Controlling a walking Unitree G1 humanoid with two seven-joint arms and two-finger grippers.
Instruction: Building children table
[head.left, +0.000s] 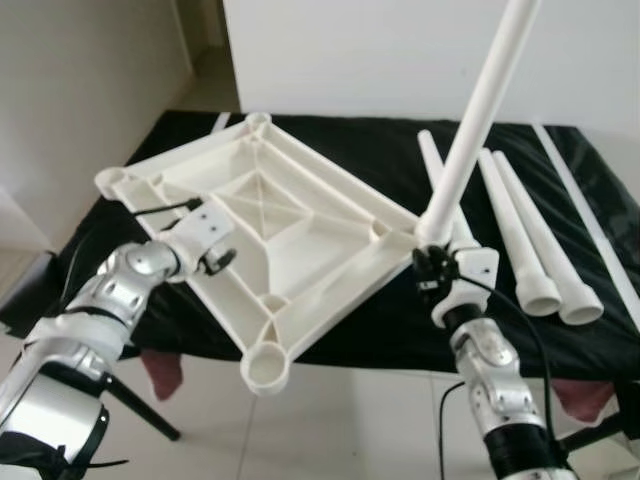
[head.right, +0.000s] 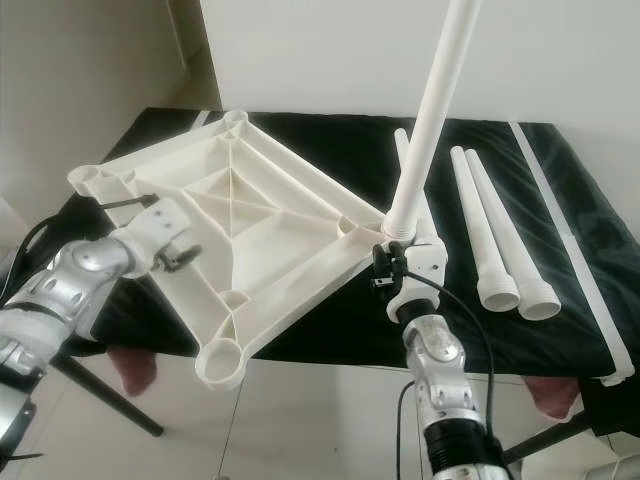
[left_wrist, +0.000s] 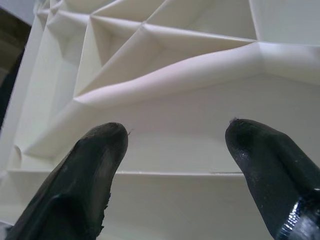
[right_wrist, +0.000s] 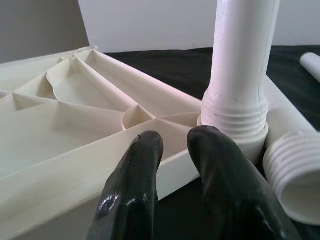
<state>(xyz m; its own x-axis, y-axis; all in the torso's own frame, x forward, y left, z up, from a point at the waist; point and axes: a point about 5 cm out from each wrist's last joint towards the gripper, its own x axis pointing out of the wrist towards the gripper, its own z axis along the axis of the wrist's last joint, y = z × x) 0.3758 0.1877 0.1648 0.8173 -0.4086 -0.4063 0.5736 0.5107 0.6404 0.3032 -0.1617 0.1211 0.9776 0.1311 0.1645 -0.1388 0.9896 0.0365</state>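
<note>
The right gripper (right_wrist: 172, 137) is sitting at the near right corner of the upturned table top (head.left: 290, 235), its two black fingers almost closed on each other beside the base of a leg (head.left: 478, 125), gripping nothing that I can make out. That leg is standing in the corner socket, its threaded end partly seated and the threads showing above the rim, and it is leaning up and away to the right.

The left gripper (left_wrist: 175, 150) is hovering spread apart over the left side of the top, its fingertips (left_wrist: 102, 145) close to a ribbed wall but holding nothing.

The table top is lying underside up, tilted, on a black cloth (head.left: 380, 150) over a low stand, with one empty corner socket (head.left: 267, 367) overhanging the front edge toward the robot. Three more legs are lying on the cloth to the right: one (head.left: 432, 160) just behind the standing leg, and two (head.left: 535, 240) side by side further right.

So the build looks early: one leg is going in and probably needs more turning to seat fully, while three sockets are waiting for the loose legs, and the table will then need flipping upright.
</note>
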